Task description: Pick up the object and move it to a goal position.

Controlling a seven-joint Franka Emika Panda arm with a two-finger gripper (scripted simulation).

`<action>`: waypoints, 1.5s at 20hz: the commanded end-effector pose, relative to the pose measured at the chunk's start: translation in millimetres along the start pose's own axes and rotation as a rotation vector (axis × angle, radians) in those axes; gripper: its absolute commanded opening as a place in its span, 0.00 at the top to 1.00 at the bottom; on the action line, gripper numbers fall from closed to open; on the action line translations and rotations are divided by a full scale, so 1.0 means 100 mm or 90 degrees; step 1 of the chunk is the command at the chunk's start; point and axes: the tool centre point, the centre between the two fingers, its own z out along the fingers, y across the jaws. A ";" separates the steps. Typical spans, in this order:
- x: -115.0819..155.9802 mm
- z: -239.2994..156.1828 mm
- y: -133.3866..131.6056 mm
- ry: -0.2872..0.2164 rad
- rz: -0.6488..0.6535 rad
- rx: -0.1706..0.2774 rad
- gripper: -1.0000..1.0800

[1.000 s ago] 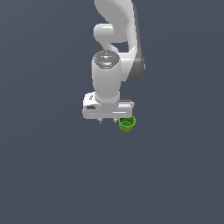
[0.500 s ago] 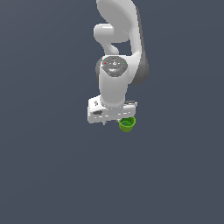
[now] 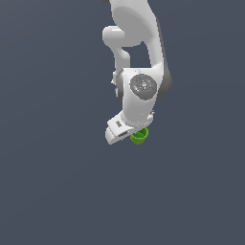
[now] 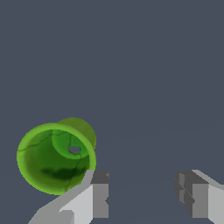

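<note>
- Cup (image 4: pixel 56 157): green, hollow facing the wrist camera, sitting outside one finger (image 4: pixel 94 197), not between the two; in the exterior view it peeks out under the hand, on its right.
- Gripper (image 4: pixel 142 194): released, fingers spread, nothing in the gap.
- Step, as I judge: line up. Shift sideways until the cup sits centred in the gap, then descend and clench on the wall, not the rim.
- Risk: finger knocks the cup over.
- Surroundings: plain grey floor (image 3: pixel 57 191), no edges or goal marker visible; open room all round.
</note>
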 end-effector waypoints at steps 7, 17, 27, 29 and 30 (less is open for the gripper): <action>0.10 0.16 -0.22 -0.071 -0.198 -0.003 0.38; 0.18 0.31 -0.44 -0.153 -0.417 0.007 0.38; 0.21 0.40 -0.56 -0.205 -0.548 0.020 0.38; 0.22 0.41 -0.57 -0.210 -0.561 0.022 0.38; 0.22 0.41 -0.58 -0.212 -0.565 0.023 0.38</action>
